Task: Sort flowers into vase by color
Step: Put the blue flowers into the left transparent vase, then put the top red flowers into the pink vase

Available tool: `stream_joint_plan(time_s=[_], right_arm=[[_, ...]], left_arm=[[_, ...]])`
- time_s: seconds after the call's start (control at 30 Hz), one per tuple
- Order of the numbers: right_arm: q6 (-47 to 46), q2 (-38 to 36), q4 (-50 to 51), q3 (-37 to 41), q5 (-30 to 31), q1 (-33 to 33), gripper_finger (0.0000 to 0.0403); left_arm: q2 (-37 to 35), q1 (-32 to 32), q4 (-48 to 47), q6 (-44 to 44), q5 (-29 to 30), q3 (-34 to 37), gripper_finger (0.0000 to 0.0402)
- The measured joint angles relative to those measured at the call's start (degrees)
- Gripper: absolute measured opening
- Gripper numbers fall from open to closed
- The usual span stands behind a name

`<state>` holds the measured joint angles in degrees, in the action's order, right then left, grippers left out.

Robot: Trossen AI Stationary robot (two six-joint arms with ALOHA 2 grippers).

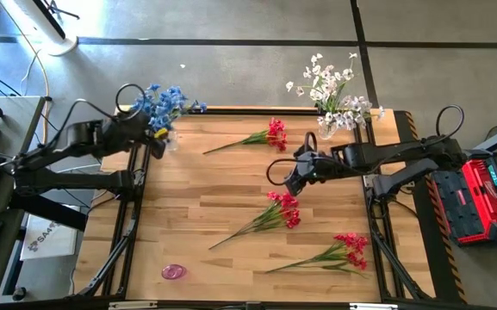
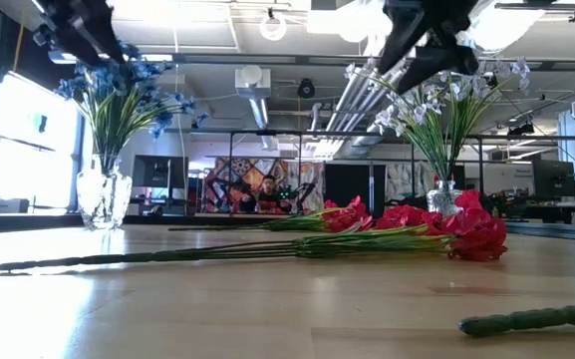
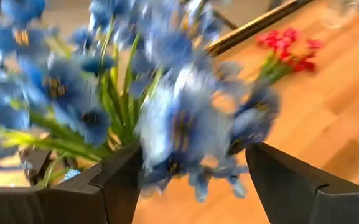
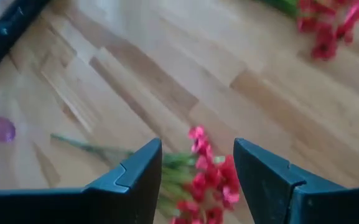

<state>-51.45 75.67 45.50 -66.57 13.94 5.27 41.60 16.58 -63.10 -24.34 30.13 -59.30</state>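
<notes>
The blue flowers (image 1: 162,103) stand bunched in a clear glass vase (image 2: 104,197) at the table's far left corner, and the white flowers (image 1: 334,86) fill a second glass vase (image 2: 444,195) at the far right corner. Three red sprays lie flat on the wooden table (image 1: 231,181): one near the far edge (image 1: 270,133), one in the middle (image 1: 281,211), one toward the near right (image 1: 344,251), plus a stem end (image 2: 531,321) close to the low camera that may belong to one of these. A small pink glass vase sits near the front edge.

The left gripper (image 3: 188,177) hangs right at the blue bunch, fingers spread wide with blossoms between them but nothing pinched. The risk here — pulling away through the heads could drag a spray out or tip the vase, which sits close to the table's corner.

The right gripper (image 4: 195,171) hovers above the middle red spray, fingers apart and empty. Its own wrist view puts the red blossoms between them, not the stem — closing there would likely crush petals or slip, and a thin stem flat on wood is easy to miss altogether.
</notes>
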Motion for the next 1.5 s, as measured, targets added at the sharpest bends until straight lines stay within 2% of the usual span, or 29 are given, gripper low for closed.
stream_joint_plan(time_s=[0.17, 0.4, 0.47, 0.67, 0.77, 0.97, 1.17, 1.37, 1.5], right_arm=[[-0.2, 0.07, 3.19, 0.0, -4.41, -0.03, 0.0188], [0.31, 2.87, 12.35, 0.0, -11.98, -0.03, 0.0188], [0.36, 4.46, 13.71, 0.0, -13.42, 0.04, 0.0188], [2.38, 9.56, 13.64, 0.0, -19.44, 1.67, 0.0188], [3.38, 11.47, 13.85, 0.0, -20.51, 2.93, 0.0188], [1.82, 13.1, 14.75, 0.0, -21.07, 5.75, 0.0188], [-2.38, 13.12, 14.69, 0.0, -19.76, 9.07, 0.0188], [-8.05, 13.12, 14.64, 0.0, -18.43, 13.22, 0.0188], [-12.05, 13.12, 14.66, 0.0, -17.16, 16.36, 0.0188]], left_arm=[[-0.01, 0.0, -0.08, 4.74, -2.18, -5.31, 0.0261], [0.51, -0.05, 0.2, 6.05, -3.11, -13.94, 0.0261], [1.06, -0.26, 0.8, 7.29, -6.16, -16.01, 0.0261], [5.37, -2.54, 7.75, 12.51, -20.4, -19.21, 0.0261], [9.26, -5.18, 9.69, 12.59, -23.52, -19.59, 0.0261], [19.28, -11.76, 10.33, 12.61, -23.05, -19.55, 0.0261], [29.46, -15.52, 11.59, 12.55, -20.41, -19.55, 0.0261], [37.99, -15.71, 15.73, 9.04, -18.7, -19.55, 0.0261], [42.52, -13.4, 17.72, 9.32, -21.17, -19.55, 0.0261]])
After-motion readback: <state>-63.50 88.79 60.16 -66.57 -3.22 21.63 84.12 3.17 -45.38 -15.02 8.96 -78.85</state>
